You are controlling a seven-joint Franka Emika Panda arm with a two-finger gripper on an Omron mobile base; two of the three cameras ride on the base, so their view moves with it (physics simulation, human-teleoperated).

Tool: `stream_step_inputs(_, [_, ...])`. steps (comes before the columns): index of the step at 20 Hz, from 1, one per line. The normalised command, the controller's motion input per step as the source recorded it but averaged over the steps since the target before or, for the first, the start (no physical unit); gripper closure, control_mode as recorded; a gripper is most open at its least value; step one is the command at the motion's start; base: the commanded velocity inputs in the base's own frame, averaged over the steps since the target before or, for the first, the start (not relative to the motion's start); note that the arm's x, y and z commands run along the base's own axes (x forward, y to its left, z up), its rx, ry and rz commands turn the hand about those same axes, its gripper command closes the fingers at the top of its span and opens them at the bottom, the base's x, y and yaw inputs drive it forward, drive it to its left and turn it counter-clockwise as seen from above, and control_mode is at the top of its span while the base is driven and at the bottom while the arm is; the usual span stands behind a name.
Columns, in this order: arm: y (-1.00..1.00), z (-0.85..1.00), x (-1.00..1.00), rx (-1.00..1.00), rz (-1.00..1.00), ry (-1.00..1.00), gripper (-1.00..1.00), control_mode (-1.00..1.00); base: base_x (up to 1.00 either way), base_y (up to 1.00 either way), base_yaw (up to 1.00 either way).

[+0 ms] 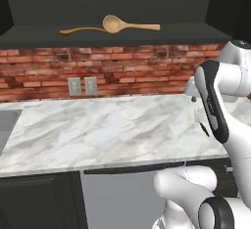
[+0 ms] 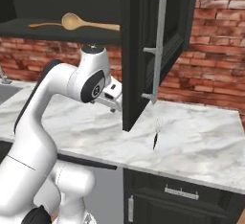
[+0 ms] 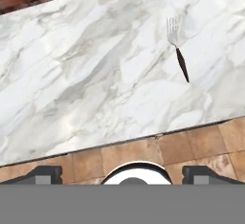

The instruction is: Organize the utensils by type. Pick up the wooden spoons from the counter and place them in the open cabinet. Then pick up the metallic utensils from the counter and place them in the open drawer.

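Note:
Two wooden spoons lie on the dark shelf of the open cabinet point(image 1: 147, 34): the large light-tan one point(image 1: 120, 25) point(image 2: 76, 23) and, left of it, the thin orange-brown one point(image 1: 77, 30). On the white marble counter point(image 1: 98, 130) point(image 3: 86, 74) rests one small fork point(image 2: 155, 135) point(image 3: 178, 50), silver prongs pointing away and dark handle toward the counter's edge. The second fork is out of view. My gripper point(image 3: 124, 175) hovers over the counter edge, left of the fork and apart from it, open with nothing between its widely spread fingertips.
The cabinet's black door point(image 2: 153, 46) with a long steel handle hangs open just right of my hand, between it and the fork. A grey sink point(image 1: 7, 125) lies at the counter's left end. A dark-grey drawer point(image 1: 117, 198) is closed below the counter edge.

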Motion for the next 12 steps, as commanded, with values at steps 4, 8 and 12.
stream_step_inputs(4, [0.0,0.0,0.0,0.0,0.0,0.0,-1.0,1.0,0.67,-0.38,0.05])
stream_step_inputs(8, [0.0,0.0,0.0,0.0,0.0,0.0,-1.0,1.0,0.28,-0.19,0.0])
stream_step_inputs(12, [-0.04,-0.08,0.02,0.0,0.0,0.0,-1.0,-1.0,0.0,0.0,0.0])
